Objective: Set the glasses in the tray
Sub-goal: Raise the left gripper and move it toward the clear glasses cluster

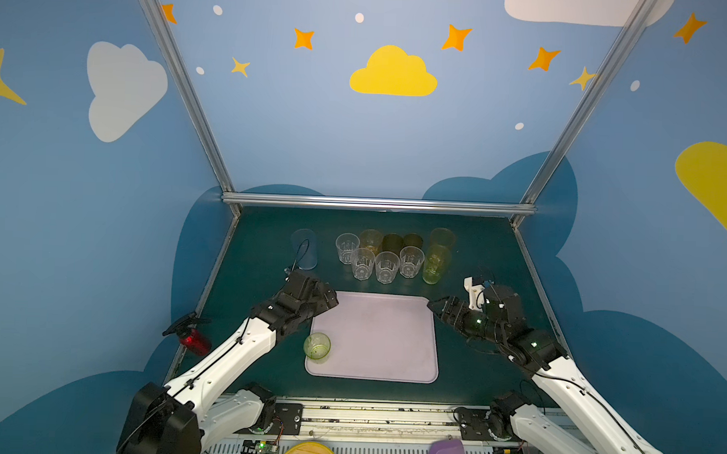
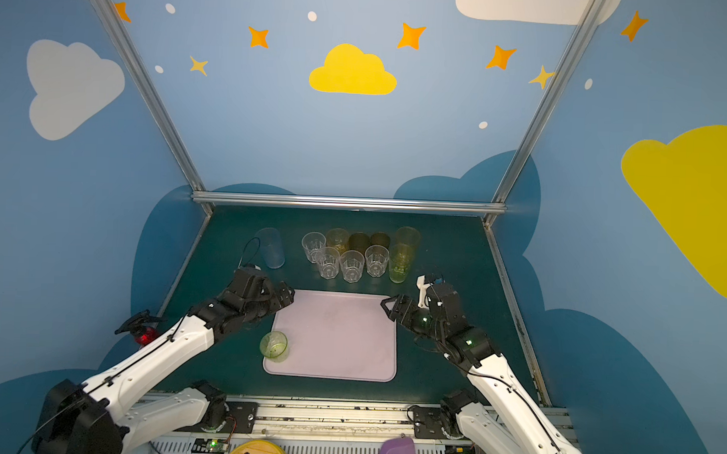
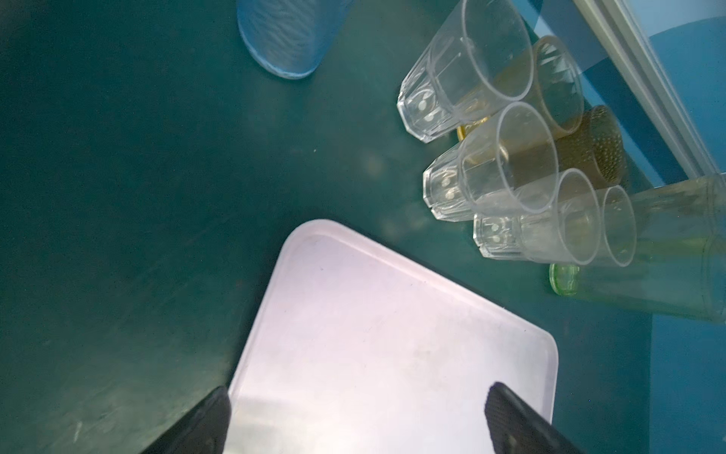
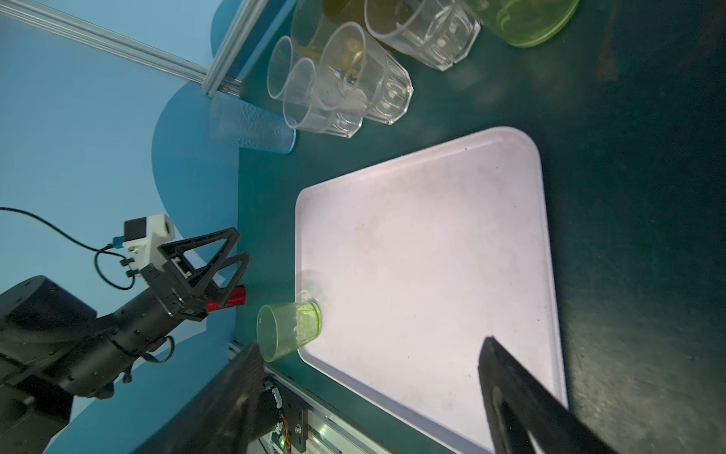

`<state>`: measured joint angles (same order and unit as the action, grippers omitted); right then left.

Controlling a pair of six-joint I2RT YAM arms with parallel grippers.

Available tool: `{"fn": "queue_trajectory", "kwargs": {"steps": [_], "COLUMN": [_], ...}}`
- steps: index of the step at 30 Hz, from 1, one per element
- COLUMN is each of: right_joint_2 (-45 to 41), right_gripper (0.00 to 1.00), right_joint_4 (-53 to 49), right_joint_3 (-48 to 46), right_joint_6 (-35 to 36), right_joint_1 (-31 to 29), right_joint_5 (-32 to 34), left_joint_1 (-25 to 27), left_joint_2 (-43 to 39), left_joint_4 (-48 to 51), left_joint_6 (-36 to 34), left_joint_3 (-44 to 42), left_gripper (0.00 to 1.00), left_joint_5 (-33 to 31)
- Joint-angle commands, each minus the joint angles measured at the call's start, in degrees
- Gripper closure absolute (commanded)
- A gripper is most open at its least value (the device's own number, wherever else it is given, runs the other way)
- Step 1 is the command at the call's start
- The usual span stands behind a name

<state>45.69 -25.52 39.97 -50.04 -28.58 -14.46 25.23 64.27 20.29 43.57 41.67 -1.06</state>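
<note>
Teal is the table (image 1: 252, 265), and toward its far-left corner the pale blue tumbler (image 1: 305, 249) stands alone. Near it the left gripper (image 3: 357, 393) hangs over the far-left corner of the tray (image 1: 383, 341), jaws spread wide and empty. The green glass (image 1: 317, 346) stands upright in the tray's near-left corner, the only one placed. Packed along the middle of the table's far edge are the clear faceted glasses (image 1: 362, 263), with darker ones behind, then the yellow-green tumbler (image 1: 435, 264). The right gripper (image 4: 369, 346), likewise wide open and holding nothing, waits by the tray's far-right corner.

Fetching comes next, I judge. The lone blue one suits the left arm: grasp across its wall, keep it upright, and set it just beside the green glass to save room. From the pack, take outer glasses first so the jaws nudge no neighbours.
</note>
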Motion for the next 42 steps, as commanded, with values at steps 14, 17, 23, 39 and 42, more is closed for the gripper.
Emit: {"fn": "queue_trajectory", "kwargs": {"steps": [14,17,23,39,42], "right_joint_2": [-1.8,-4.1,-9.1,-12.5,-12.9], "right_gripper": [0.15,0.15,0.15,0.15,0.15], "right_joint_4": [-1.8,-1.6,-1.7,-4.1,-4.1], "right_joint_3": [-4.2,-6.7,-9.6,-11.7,-11.9], "right_joint_6": [2.9,1.9,0.8,1.2,1.4], "right_joint_1": [0.5,0.5,0.5,0.7,0.8], "right_joint_5": [1.2,1.8,3.4,5.2,5.4], "left_joint_1": [-2.1,-2.2,-2.2,-2.2,-2.1], "left_joint_2": [19.0,21.8,27.2,39.3,40.9], "left_joint_4": [-0.5,0.5,0.8,5.1,5.6], "left_joint_6": [-4.1,-4.9,-5.1,-7.0,-7.2], "left_joint_3": [18.2,21.5,25.7,37.3,38.7], "left_gripper": [0.38,0.41,0.56,0.67,0.68], "left_joint_5": [-2.7,-1.6,0.3,5.4,5.5]}}
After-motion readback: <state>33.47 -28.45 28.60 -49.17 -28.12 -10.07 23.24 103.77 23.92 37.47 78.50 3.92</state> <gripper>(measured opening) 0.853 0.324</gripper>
